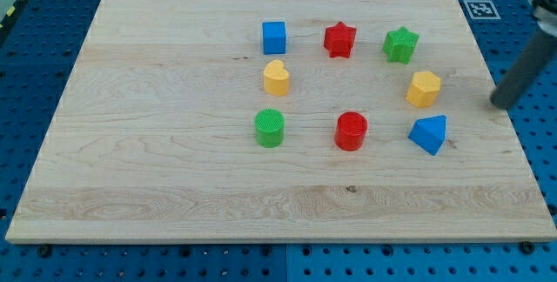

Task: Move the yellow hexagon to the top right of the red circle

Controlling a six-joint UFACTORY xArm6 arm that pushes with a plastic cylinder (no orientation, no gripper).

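The yellow hexagon (pixel 424 89) sits on the wooden board (pixel 157 143) at the view's right. The red circle (pixel 352 131) lies to its lower left, a short gap apart. My tip (pixel 499 104) is at the board's right edge, to the right of the yellow hexagon and apart from it. It touches no block.
A blue triangle (pixel 429 134) lies just below the yellow hexagon. A green star (pixel 400 44) is above it. A red star (pixel 340 39), blue cube (pixel 274 36), yellow heart (pixel 277 77) and green circle (pixel 270 128) lie further left.
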